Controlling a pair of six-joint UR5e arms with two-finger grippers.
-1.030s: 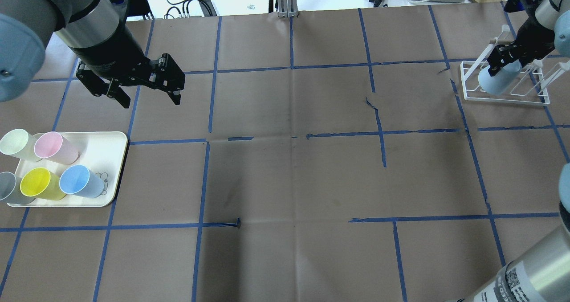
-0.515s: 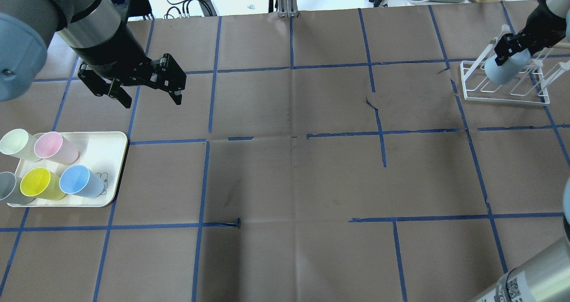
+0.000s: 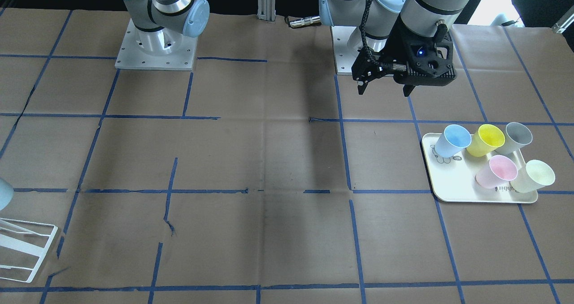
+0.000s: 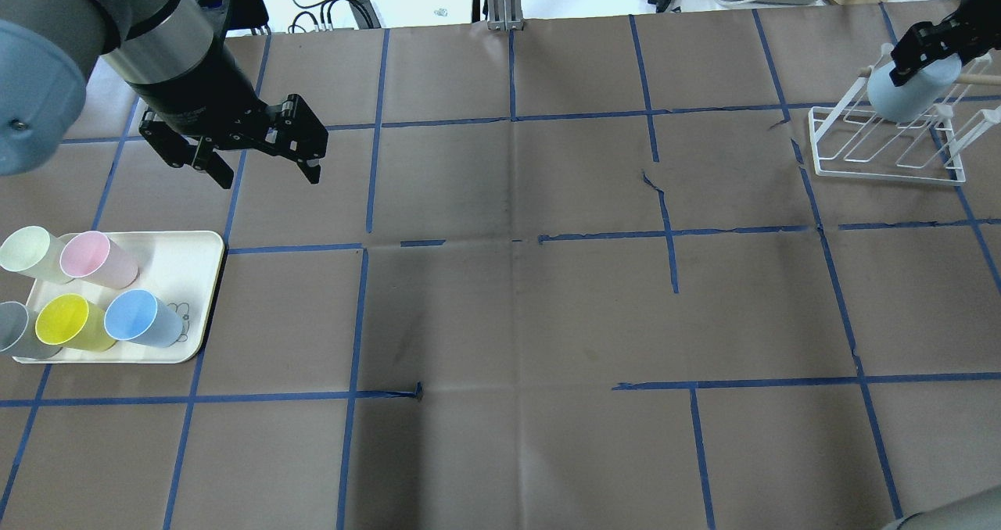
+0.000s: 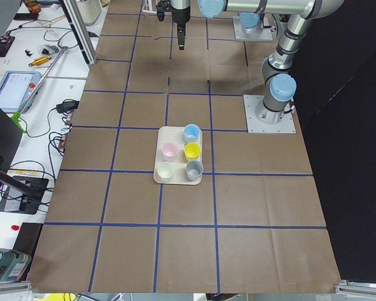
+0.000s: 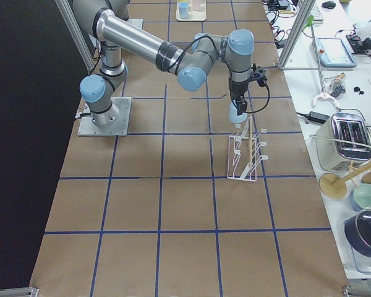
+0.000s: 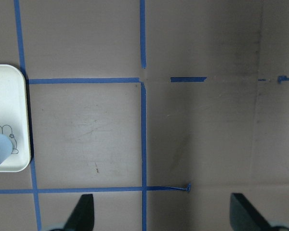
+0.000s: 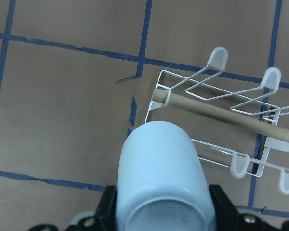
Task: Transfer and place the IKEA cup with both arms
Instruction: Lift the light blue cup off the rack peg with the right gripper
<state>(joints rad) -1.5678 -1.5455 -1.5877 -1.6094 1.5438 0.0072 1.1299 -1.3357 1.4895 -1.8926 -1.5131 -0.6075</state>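
Observation:
My right gripper (image 4: pixel 912 62) is shut on the pale blue IKEA cup (image 4: pixel 905 98) and holds it tilted above the white wire rack (image 4: pixel 884 156) at the table's far right. The right wrist view shows the cup (image 8: pixel 160 168) between the fingers, its closed bottom facing the camera. My left gripper (image 4: pixel 267 172) is open and empty, hovering above the table just beyond the tray (image 4: pixel 188 263). A second pale blue cup (image 4: pixel 142 319) lies on that tray.
The white tray (image 3: pixel 448 193) also holds a pink cup (image 3: pixel 497 171), a yellow cup (image 3: pixel 485 139), a grey cup (image 3: pixel 516 136) and a pale green cup (image 3: pixel 534 175). Brown paper with blue tape lines covers the table. Cables and appliances lie beyond its far edge.
My right gripper has carried the pale blue cup up and away from the rack's base, toward the far right. My left gripper has barely moved.

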